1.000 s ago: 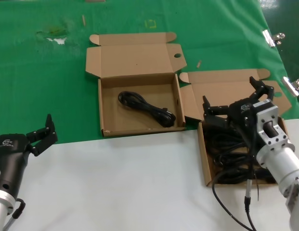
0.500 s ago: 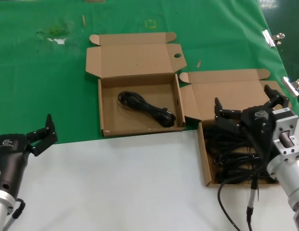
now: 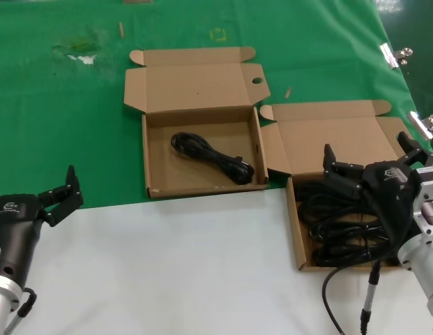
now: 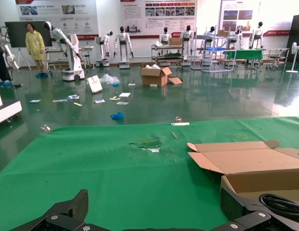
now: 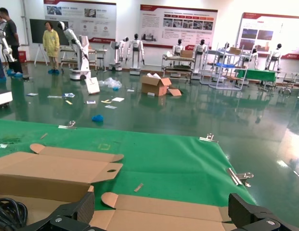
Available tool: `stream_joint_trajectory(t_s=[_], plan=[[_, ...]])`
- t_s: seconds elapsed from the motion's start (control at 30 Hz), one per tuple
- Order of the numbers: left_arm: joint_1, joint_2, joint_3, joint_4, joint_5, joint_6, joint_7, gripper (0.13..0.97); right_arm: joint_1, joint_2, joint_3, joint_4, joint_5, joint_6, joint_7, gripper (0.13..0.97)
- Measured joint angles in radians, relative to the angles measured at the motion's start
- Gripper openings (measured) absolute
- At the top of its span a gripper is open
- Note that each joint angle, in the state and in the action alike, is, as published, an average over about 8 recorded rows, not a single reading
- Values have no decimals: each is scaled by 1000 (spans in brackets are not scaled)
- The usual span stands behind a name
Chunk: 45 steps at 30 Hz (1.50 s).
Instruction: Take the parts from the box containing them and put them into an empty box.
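Lying in the left-hand box (image 3: 155,157), a single coiled cord (image 3: 212,159) is seen near the middle of its floor, with bare cardboard all round it. This box sits on the green cloth (image 3: 63,105) at the far side of the bench (image 3: 167,265), its lid folded back away from the robot. The right-hand box (image 3: 294,230) is set just beside it, nearer and to the right, straddling the cloth's near edge; a tangled heap of cords (image 3: 335,230) fills its tray. The right hand (image 3: 373,162) is held well above the far end of that heap, fingers spread wide apart, nothing between them. The left hand (image 3: 61,194) is parked at the near left, above the cloth's near edge, fingers likewise apart and empty. A broad stretch of white bench lies between the two arms. Metal clips (image 3: 394,54) are fixed along the cloth's right edge.
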Motion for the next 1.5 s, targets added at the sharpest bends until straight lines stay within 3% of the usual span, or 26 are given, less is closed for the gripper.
stream_joint_trajectory(t_s=[1.5], plan=[[0,0,0,0,0,0,0,966,-1,0,0,1,0,0,0,966]])
